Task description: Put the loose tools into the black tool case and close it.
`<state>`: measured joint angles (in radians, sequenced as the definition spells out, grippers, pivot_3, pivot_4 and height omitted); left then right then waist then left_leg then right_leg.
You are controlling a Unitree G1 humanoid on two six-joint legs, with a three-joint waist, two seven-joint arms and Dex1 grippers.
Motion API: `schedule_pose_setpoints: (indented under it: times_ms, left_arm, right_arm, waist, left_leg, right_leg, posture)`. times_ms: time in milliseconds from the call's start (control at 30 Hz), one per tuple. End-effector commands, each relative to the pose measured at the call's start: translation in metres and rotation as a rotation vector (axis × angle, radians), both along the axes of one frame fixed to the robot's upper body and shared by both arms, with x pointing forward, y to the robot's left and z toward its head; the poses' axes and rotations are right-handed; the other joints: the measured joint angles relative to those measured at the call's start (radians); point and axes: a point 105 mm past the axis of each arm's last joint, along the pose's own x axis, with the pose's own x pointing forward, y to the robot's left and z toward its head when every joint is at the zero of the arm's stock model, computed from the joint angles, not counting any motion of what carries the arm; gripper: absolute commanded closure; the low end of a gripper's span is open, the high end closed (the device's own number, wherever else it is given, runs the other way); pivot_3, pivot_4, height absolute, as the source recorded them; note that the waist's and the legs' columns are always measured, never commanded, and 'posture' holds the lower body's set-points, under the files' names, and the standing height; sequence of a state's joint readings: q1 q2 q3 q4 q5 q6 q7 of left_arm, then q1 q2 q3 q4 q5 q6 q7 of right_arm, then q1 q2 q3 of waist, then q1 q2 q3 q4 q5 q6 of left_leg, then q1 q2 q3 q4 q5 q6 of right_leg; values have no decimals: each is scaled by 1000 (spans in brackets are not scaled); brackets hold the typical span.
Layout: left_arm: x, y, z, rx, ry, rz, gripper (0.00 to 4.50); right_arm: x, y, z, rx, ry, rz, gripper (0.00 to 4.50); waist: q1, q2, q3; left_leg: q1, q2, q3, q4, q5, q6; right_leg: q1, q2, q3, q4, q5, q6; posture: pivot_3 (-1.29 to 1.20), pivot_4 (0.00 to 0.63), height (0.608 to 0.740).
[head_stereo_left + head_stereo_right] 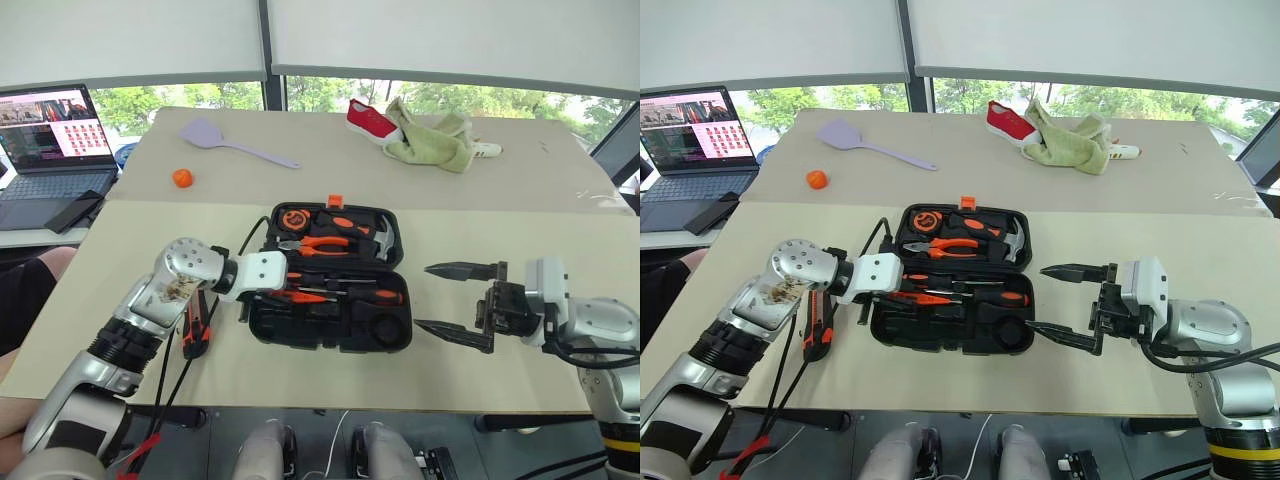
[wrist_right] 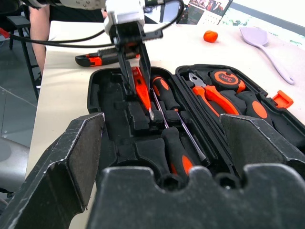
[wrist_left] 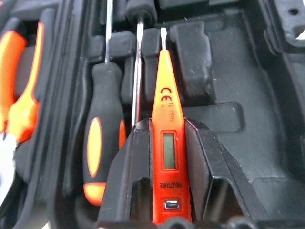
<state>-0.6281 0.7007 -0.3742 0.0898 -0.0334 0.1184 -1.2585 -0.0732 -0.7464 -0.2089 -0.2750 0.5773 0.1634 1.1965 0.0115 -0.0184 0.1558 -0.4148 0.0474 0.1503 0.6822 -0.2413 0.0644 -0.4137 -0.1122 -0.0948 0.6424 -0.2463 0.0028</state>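
The black tool case [image 1: 330, 342] lies open in the middle of the table. My left gripper [image 3: 164, 123] is shut on the slim orange tester screwdriver [image 3: 167, 109], holding it tip-first just over the case's near half [image 2: 142, 90]. Two orange-and-black screwdrivers [image 1: 375, 297] [image 2: 164, 90] lie in recesses beside it. The orange-and-black utility knife [image 1: 192, 330] rests on the table left of the case, under my left forearm. My right gripper [image 1: 422, 296] stands open and level at the case's right end, holding nothing.
Pliers [image 1: 318, 243], a tape measure [image 1: 294, 217] and a hammer [image 1: 375, 238] fill the case's far half. A lilac spatula [image 1: 215, 135], an orange ball [image 1: 182, 178], a shoe with a cloth [image 1: 420, 135] and a laptop [image 1: 50, 150] lie beyond. Cables [image 1: 175, 385] hang near my left arm.
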Motion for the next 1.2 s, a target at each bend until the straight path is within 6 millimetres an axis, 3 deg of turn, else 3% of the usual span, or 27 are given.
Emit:
schedule_pose_setpoints:
  times_ms: [33,300,500,633,800,933,1067,1200]
  left_arm:
    - [-3,0,-4,36,2,11,3706]
    - [-8,-7,-7,65,88,48,3706]
    - [-4,-21,22,-95,-29,20,1874]
    - [-5,-23,47,-250,-62,43,1874]
    - [-3,-14,39,-306,-70,101,1874]
    - [-7,-12,29,-322,-52,80,2917]
    - [-9,-9,15,-304,-48,74,4424]
    - [-10,-10,6,-297,-70,62,4424]
  right_arm:
    - [-4,-1,12,10,-40,5,0]
    - [-5,1,12,12,-32,14,0]
    - [-5,0,12,12,-26,15,0]
    - [-5,0,10,9,-16,18,0]
    - [-3,1,9,13,-14,20,0]
    - [-2,2,9,17,-11,17,0]
    - [-1,0,8,18,-9,10,0]
    - [-1,0,7,21,-8,8,0]
  waist:
    - [0,0,0]
    - [1,0,0]
    - [1,0,0]
    - [2,0,0]
    - [-1,0,0]
    - [1,0,0]
    - [2,0,0]
    - [1,0,0]
  left_leg:
    - [0,0,0,0,0,0]
    - [0,0,0,1,0,0]
    - [0,0,0,1,0,0]
    - [-1,0,0,2,0,0]
    - [0,0,0,2,0,0]
    - [0,0,0,2,0,0]
    - [0,-1,0,2,0,0]
    - [0,0,0,2,0,0]
  right_leg:
    - [0,0,0,0,0,0]
    - [0,0,0,0,0,0]
    - [0,0,0,1,0,1]
    - [0,-1,0,1,0,1]
    - [0,0,1,2,0,1]
    - [1,0,0,2,0,1]
    - [1,-1,0,2,0,1]
    - [1,-1,0,2,0,1]
  posture:
    - [0,150,740]
    - [0,150,740]
    - [0,150,740]
    - [0,150,740]
    - [0,150,740]
    - [0,150,740]
    - [0,150,740]
    - [0,150,740]
